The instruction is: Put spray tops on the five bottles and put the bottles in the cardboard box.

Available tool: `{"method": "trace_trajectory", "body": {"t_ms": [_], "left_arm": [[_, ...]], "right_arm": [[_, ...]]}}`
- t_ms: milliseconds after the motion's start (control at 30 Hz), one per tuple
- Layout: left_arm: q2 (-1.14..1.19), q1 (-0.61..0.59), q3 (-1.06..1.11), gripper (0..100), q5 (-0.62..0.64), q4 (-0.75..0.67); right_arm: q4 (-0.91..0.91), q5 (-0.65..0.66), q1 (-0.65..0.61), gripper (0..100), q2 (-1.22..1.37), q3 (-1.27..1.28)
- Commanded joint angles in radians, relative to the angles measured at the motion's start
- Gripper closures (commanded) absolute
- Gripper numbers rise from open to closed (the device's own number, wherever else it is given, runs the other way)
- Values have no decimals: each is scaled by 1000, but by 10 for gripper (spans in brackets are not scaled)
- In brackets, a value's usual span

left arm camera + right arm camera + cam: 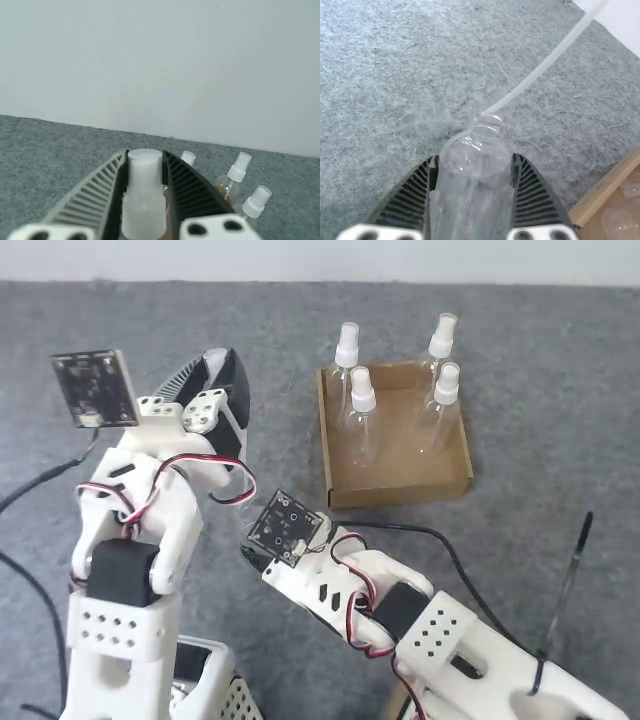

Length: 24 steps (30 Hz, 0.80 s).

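Note:
My left gripper (145, 159) is shut on a white spray top (144, 192), held up off the grey carpet; in the high view it (212, 368) hangs left of the cardboard box (398, 483). The top's thin clear tube (547, 57) slants down into the open neck of a clear bottle (470, 175). My right gripper (474, 162) is shut on that bottle's body, close to a corner of the box (605, 192). In the high view the right arm (340, 585) reaches in from the lower right. Several capped bottles (360, 410) stand in the box.
A white perforated part of the left arm shows at the near left edge. Cables (470, 585) trail over the carpet by the right arm, and a loop of its black cable (565, 585) stands up at the right. A pale wall (160, 60) runs behind the table.

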Motion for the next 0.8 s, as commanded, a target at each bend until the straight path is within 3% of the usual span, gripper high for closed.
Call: {"method": "trace_trajectory", "body": {"t_ms": [0,200,467,633,767], "left_arm": [[2,6,-50,988,9,-2],[8,-2,-33,988,9,8],[0,8,-19,988,9,14],[0,84,-27,988,-2,92],[-2,120,-27,988,-83,126]], "right_arm": [[-28,-6,-7,993,-44,-12],[-28,-11,-2,993,-54,-12],[-84,-6,18,993,-343,114],[-131,-8,74,993,-433,184],[-131,-12,128,993,-435,187]]}}
